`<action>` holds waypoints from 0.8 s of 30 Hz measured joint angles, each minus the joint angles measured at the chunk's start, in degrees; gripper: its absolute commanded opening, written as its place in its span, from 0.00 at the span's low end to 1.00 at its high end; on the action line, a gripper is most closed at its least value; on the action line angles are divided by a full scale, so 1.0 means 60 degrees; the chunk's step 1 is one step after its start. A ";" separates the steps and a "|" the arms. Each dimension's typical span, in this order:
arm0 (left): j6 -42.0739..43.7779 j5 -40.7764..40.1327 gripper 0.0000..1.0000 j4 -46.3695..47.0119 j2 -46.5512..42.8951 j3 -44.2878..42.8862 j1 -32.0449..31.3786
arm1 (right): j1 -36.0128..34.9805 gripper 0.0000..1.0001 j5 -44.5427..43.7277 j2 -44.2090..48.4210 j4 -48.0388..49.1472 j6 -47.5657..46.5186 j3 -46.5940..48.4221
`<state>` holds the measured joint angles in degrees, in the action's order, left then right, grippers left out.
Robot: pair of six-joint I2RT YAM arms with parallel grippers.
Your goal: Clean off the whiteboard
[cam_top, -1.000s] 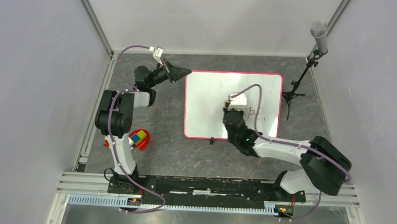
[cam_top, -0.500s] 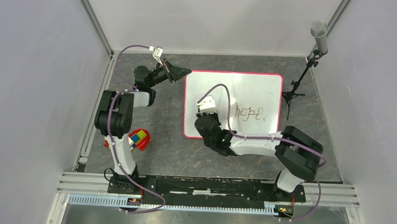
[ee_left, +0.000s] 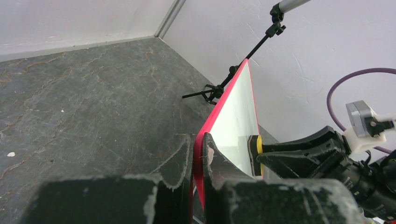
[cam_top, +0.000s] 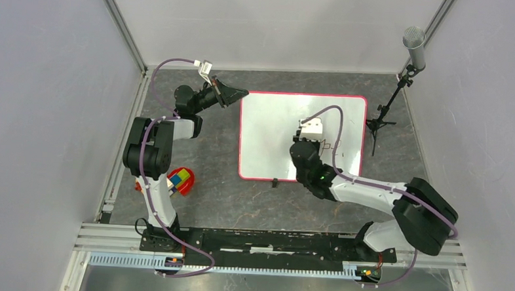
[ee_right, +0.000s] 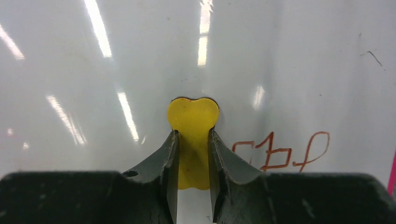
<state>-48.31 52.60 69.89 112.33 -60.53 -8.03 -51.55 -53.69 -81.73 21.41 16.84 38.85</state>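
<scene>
The whiteboard point(cam_top: 269, 129), glossy white with a red-pink frame, stands tilted on the dark table. My left gripper point(cam_top: 239, 92) is shut on its far-left corner; the left wrist view shows the red frame point(ee_left: 223, 106) pinched between the jaws point(ee_left: 197, 154). My right gripper point(cam_top: 305, 142) is over the board's middle right, shut on a yellow eraser point(ee_right: 193, 126) pressed to the white surface point(ee_right: 140, 60). Red marker writing point(ee_right: 280, 150) lies just right of the eraser; part of it shows in the top view point(cam_top: 337, 147).
A microphone on a black stand point(cam_top: 402, 73) stands off the board's right edge, also seen in the left wrist view point(ee_left: 261, 42). A colourful cube toy point(cam_top: 180, 179) lies by the left arm. Enclosure walls surround the table.
My right gripper with the eraser swept left across the board half a second ago, then back right towards the writing. The first letters are still there. The left gripper has not moved.
</scene>
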 measured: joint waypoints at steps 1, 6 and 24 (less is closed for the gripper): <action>0.0000 0.0004 0.02 0.0004 -0.0004 0.0000 0.0000 | 0.0138 0.18 -0.0022 0.0200 -0.0011 0.0069 -0.0171; 0.0000 0.0000 0.02 0.0011 -0.0004 0.0000 -0.0004 | 0.0062 0.18 -0.0138 0.0189 -0.0084 0.0011 -0.0160; 0.0087 0.0004 0.02 -0.0102 -0.0047 0.0000 -0.0007 | -0.1151 0.19 0.0375 -0.0678 -0.0113 0.0047 0.0197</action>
<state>-47.79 52.62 69.28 112.05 -60.53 -8.08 -58.46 -51.44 -85.80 20.73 17.12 40.03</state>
